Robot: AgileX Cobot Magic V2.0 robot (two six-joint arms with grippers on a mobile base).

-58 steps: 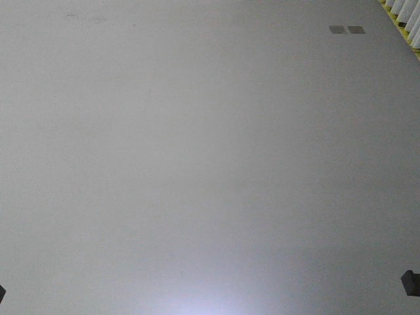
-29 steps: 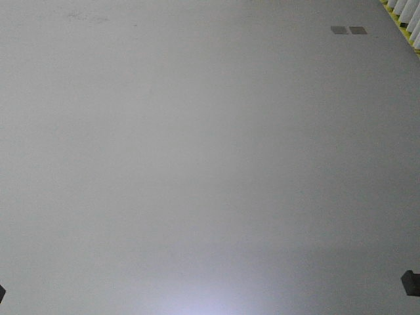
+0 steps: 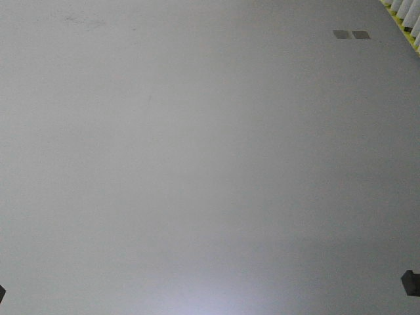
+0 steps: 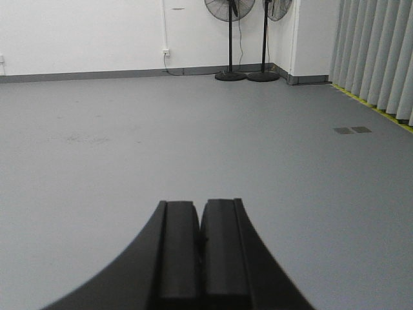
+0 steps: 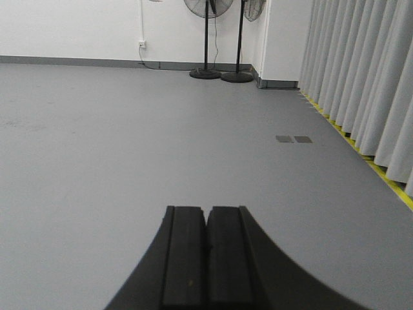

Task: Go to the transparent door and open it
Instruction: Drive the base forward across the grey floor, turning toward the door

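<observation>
Now left tool, right tool pinched closed over grey floor

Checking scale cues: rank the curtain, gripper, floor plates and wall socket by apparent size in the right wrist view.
Largest: curtain and right gripper, about alike; nearness inflates the gripper.
Then floor plates.
Smallest: wall socket.

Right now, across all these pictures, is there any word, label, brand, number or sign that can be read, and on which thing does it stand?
None: no view shows a readable word, number, brand or sign.
Two grey floor plates: blank, no marks show.
Wall socket: too small to tell any label.
Yellow floor line: a plain stripe, no letters.
</observation>
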